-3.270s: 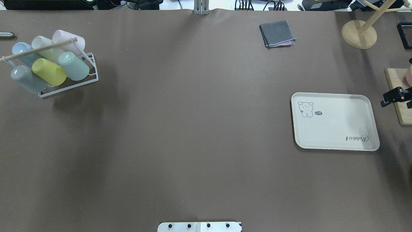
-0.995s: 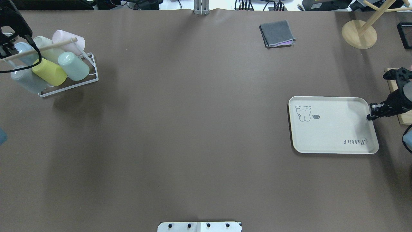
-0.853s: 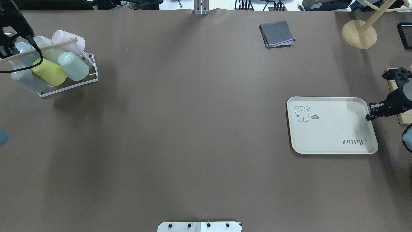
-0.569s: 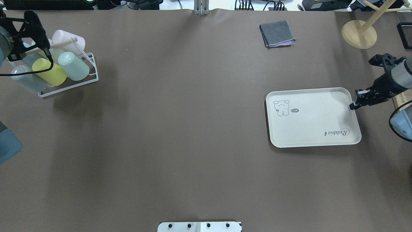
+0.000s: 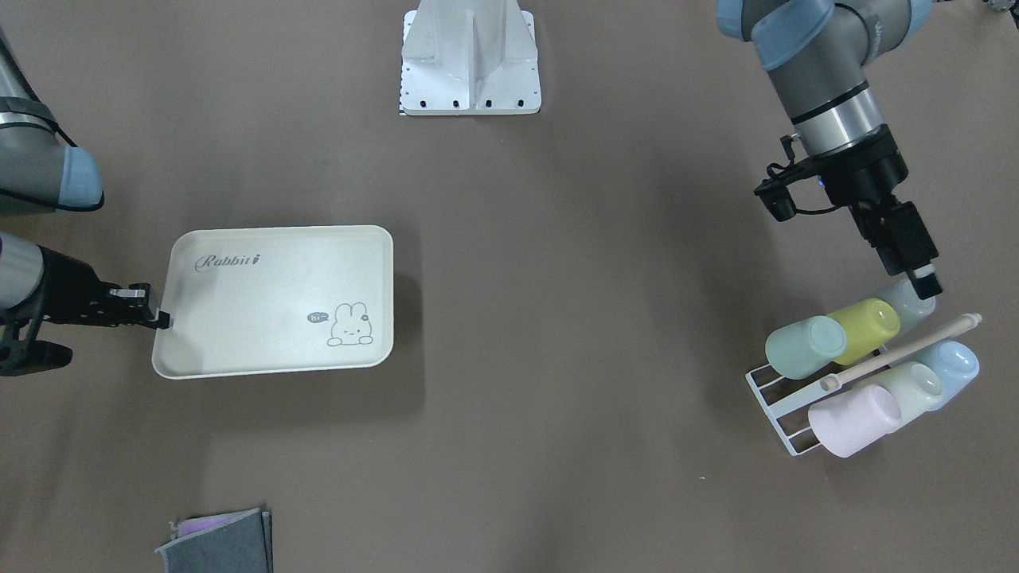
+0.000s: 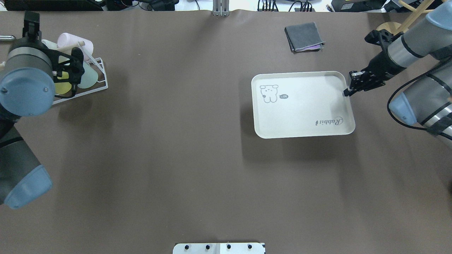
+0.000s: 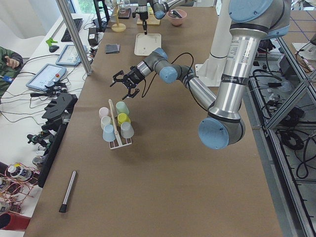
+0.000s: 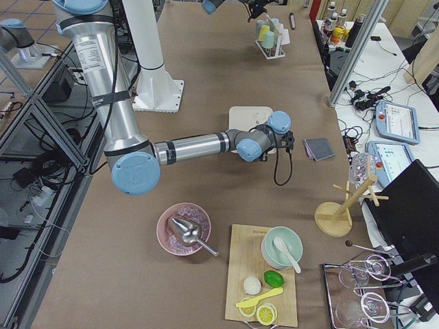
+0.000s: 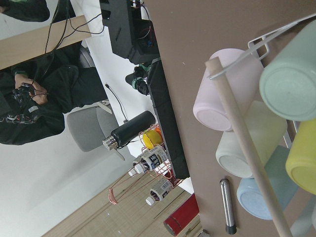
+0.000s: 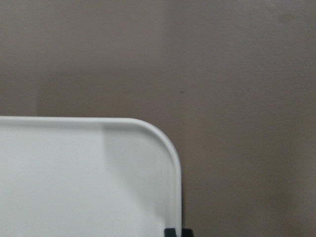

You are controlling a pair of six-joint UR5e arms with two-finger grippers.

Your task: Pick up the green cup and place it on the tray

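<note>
The green cup [image 5: 804, 347] stands upside down in a white wire rack [image 5: 776, 398] among other cups. It also shows in the left wrist view [image 9: 291, 84] and is partly hidden behind my left gripper in the overhead view [image 6: 89, 76]. My left gripper [image 5: 923, 285] [image 6: 75, 70] is open and empty, well above the rack's near cups. My right gripper [image 6: 348, 90] [image 5: 159, 318] is shut on the rim of the cream tray [image 6: 303, 113] [image 5: 263, 294] at its short edge. The tray's shadow is offset, so it seems held off the table. Its corner shows in the right wrist view [image 10: 74, 182].
The rack also holds a yellow-green cup [image 5: 864, 328], a pink cup [image 5: 852, 418], a pale cup [image 5: 907, 387] and a blue cup [image 5: 951, 362] under a wooden handle [image 5: 899, 350]. A folded grey cloth [image 6: 304, 36] lies at the far side. A wooden stand [image 6: 388, 26] is far right.
My right gripper has closed on the tray's rim and carried the tray left and toward the far side. My left arm has moved in over the cup rack.
</note>
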